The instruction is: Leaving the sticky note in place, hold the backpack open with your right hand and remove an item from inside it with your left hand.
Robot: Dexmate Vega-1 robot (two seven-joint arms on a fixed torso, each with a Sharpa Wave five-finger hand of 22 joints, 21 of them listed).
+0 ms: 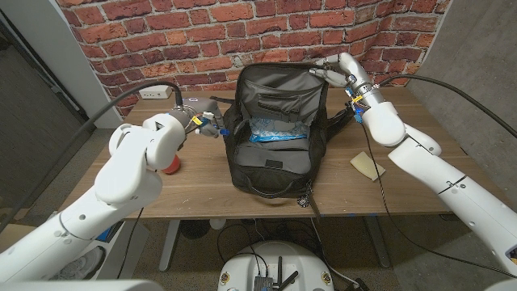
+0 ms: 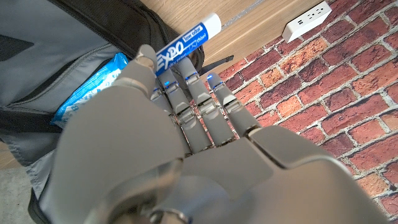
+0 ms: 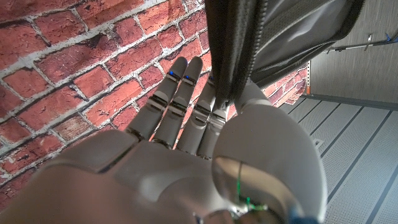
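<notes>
Left robot hand (image 1: 202,125) is holding a marker (image 2: 186,42), white with a blue label, pinched between its thumb and curled fingers (image 2: 186,93); the wrist view is showing the marker lying across the fingertips just outside the left rim of the backpack (image 1: 275,129). In the head view this robot hand is hanging over the table (image 1: 202,194) just beside the bag's left edge, with a red object (image 1: 171,166) standing on the table under the forearm, mostly hidden. Nearer the middle, the black backpack is lying on the table with its mouth gaping upward, its grey lining showing, and a blue-and-white plastic packet (image 1: 271,133) is sitting inside it; the same packet is showing in the left wrist view (image 2: 87,87) within the opening. To the right of the bag, a pale yellow sticky note (image 1: 367,166) is lying on the table, apart from the bag and untouched by either arm. Farther back, the right robot hand (image 1: 335,71) is gripping the upper right rim of the backpack, and the right wrist view is showing its thumb and fingers (image 3: 180,99) closing on the black zippered edge (image 3: 230,56), keeping the flap raised. Behind everything, a white power strip (image 1: 157,92) is lying at the table's far edge against the brick wall (image 1: 161,40).
</notes>
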